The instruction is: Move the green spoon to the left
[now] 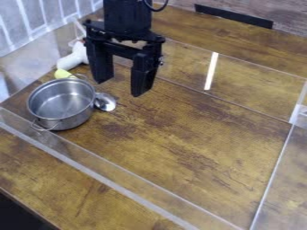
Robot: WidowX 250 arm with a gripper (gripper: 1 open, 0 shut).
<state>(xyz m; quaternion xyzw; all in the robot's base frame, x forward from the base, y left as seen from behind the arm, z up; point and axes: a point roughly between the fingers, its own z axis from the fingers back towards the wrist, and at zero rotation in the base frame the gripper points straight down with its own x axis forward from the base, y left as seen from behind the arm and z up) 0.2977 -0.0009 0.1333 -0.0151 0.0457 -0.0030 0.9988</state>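
Observation:
The green spoon shows as a small yellow-green end [63,74] just behind the steel pot [63,101], at the left of the wooden table. A small shiny rounded piece [104,103] lies by the pot's right rim; I cannot tell whether it belongs to the spoon. My black gripper [121,87] hangs pointing down, just right of and behind the pot. Its two fingers stand wide apart with nothing between them. It is open and touches neither the spoon nor the pot.
A white object [74,57] lies behind the yellow-green end at the back left. Clear plastic walls [144,193] border the wooden table top [192,135]. A dark bar [228,13] sits at the far edge.

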